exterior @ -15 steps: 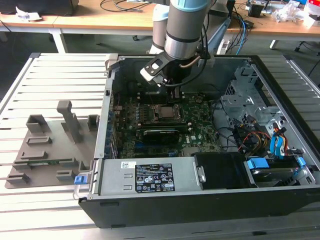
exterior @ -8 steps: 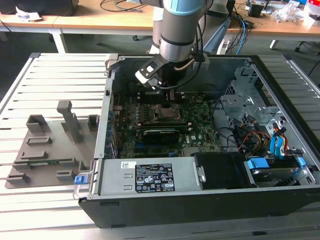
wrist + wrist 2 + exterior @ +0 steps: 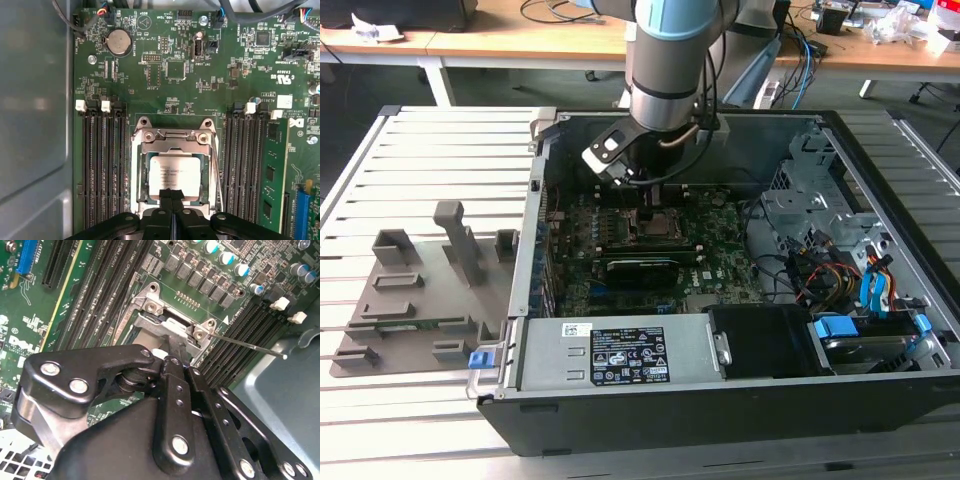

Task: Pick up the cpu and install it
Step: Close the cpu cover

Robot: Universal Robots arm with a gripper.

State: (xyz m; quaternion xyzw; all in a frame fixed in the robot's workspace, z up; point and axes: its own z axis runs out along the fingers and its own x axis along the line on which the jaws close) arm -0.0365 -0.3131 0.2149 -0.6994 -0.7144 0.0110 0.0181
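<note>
Exterior view: grey round arm (image 3: 665, 60) reaches down into open black computer case (image 3: 720, 412) on slatted surface (image 3: 440, 130).
First wrist view: flat, square, shiny cpu (image 3: 175, 172) lies in metal socket frame (image 3: 172, 136). Black end effector (image 3: 172, 194) squeezed narrow, tips at cpu edge.
Second wrist view: bumpy green board (image 3: 30, 315) beneath.

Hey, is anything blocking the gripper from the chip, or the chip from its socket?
Nothing visible does. In the first wrist view the chip already lies inside the socket frame, and the gripper sits right at its edge with nothing between them.
</note>
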